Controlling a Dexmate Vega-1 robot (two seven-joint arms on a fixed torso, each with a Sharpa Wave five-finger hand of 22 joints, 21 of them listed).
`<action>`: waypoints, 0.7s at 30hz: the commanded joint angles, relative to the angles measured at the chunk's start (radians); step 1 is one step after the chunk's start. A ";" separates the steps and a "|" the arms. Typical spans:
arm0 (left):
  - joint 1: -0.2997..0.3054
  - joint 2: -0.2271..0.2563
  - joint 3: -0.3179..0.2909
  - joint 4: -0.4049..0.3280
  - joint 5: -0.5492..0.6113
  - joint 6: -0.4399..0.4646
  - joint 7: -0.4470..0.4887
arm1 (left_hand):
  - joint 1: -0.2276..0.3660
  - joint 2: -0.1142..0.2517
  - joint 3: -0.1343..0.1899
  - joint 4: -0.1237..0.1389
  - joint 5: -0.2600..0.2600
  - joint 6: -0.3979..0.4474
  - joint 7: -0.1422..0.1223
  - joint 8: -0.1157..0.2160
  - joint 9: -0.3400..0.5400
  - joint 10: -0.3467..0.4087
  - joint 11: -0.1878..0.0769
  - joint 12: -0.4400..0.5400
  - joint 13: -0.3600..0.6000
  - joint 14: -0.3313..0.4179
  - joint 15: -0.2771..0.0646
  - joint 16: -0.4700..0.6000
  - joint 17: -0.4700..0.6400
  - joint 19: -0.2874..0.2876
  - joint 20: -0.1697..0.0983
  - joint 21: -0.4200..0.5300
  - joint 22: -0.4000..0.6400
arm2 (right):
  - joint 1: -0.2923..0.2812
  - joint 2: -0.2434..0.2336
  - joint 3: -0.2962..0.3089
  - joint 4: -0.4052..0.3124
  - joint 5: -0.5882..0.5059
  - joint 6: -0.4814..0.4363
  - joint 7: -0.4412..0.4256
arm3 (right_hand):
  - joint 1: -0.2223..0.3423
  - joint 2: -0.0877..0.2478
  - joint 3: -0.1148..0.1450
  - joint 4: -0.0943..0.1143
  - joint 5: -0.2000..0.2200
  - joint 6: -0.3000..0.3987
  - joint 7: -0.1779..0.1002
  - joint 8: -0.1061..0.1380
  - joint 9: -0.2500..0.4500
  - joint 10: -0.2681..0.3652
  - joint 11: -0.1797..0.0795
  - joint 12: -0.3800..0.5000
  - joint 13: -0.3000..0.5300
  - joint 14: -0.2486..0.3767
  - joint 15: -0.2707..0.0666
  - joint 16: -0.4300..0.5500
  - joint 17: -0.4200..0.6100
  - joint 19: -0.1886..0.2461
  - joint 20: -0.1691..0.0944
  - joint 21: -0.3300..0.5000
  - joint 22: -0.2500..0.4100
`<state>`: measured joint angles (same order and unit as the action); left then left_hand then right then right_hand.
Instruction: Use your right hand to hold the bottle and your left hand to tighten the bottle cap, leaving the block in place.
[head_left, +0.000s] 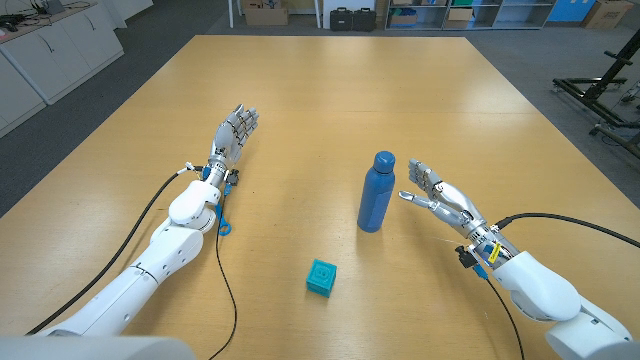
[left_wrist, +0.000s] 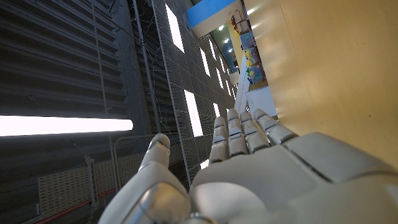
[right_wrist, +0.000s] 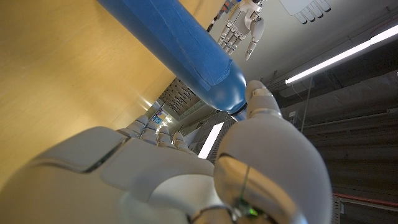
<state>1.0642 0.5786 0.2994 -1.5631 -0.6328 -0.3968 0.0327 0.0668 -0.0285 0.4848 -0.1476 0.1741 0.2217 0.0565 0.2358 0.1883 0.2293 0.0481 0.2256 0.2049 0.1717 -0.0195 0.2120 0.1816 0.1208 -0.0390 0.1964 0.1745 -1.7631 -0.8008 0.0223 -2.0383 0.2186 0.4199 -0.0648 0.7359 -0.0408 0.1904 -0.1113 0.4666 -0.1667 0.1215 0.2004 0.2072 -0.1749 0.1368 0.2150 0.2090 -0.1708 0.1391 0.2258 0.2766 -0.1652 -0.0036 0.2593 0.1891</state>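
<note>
A blue bottle (head_left: 377, 192) with a blue cap (head_left: 384, 159) stands upright near the middle of the wooden table (head_left: 330, 90). My right hand (head_left: 438, 195) is just to its right, fingers spread, holding nothing and a small gap away from the bottle. In the right wrist view the bottle (right_wrist: 174, 43) runs close past that hand (right_wrist: 186, 180). My left hand (head_left: 233, 135) stays far to the left with fingers extended and nothing in it; the left wrist view shows this hand (left_wrist: 249, 168) over bare table. A small teal block (head_left: 321, 277) sits on the table in front of the bottle.
Cables (head_left: 225, 225) trail along the left arm on the table. Storage boxes and shelves (head_left: 350, 15) stand beyond the table's far edge. A black stand (head_left: 600, 95) is off the table to the right.
</note>
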 joint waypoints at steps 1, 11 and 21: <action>-0.006 0.001 0.003 -0.010 0.006 0.012 0.009 | -0.001 0.007 0.009 0.000 0.001 0.013 -0.002 0.002 0.004 0.007 0.002 0.004 0.000 0.009 -0.001 -0.001 0.002 0.010 -0.007 0.003 0.002 | 0.045 0.027 -0.049 0.044 -0.020 -0.008 0.009 | -0.003 -0.004 -0.011 0.001 0.006 -0.198 0.053 0.014 0.004 -0.166 -0.009 0.012 0.002 -0.187 -0.008 0.009 0.002 0.002 -0.004 0.005 0.001; 0.028 0.018 -0.012 -0.050 0.015 0.012 0.036 | -0.002 0.008 0.009 0.000 0.001 0.016 -0.003 0.002 0.004 0.010 0.003 0.004 0.000 0.011 0.000 -0.002 0.002 0.011 -0.006 0.003 0.002 | 0.080 0.042 -0.086 0.079 -0.059 0.000 -0.021 | -0.010 -0.006 -0.018 0.006 0.009 -0.189 0.053 0.017 0.004 -0.156 -0.012 0.015 0.002 -0.186 -0.010 0.009 0.003 -0.006 -0.005 -0.001 0.001; 0.030 0.034 -0.021 -0.070 0.007 0.030 0.034 | -0.002 0.008 0.009 0.000 0.001 0.015 -0.004 0.001 0.004 0.008 0.005 0.002 0.000 0.012 0.000 -0.003 0.002 0.011 -0.005 0.002 0.002 | 0.133 0.051 -0.137 0.106 -0.092 -0.021 -0.050 | -0.015 -0.006 -0.026 0.010 0.012 -0.159 0.047 0.027 0.003 -0.133 -0.018 0.023 0.001 -0.163 -0.016 0.018 0.003 0.016 -0.006 0.004 0.001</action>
<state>1.0864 0.5975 0.2881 -1.6096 -0.6230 -0.3820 0.0598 0.0668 -0.0285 0.4847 -0.1476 0.1741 0.2271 0.0513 0.2357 0.1883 0.2292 0.0482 0.2256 0.2049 0.1733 -0.0178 0.2120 0.1816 0.1208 -0.0390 0.1964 0.1743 -1.6795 -0.7606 -0.0657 -1.9645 0.1555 0.4143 -0.0891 0.7307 -0.0460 0.1697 -0.0990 0.4741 -0.1666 0.1215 0.2189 0.2070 -0.1731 0.1245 0.2334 0.2090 -0.1726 0.1301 0.2336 0.2764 -0.1580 -0.0106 0.2593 0.1890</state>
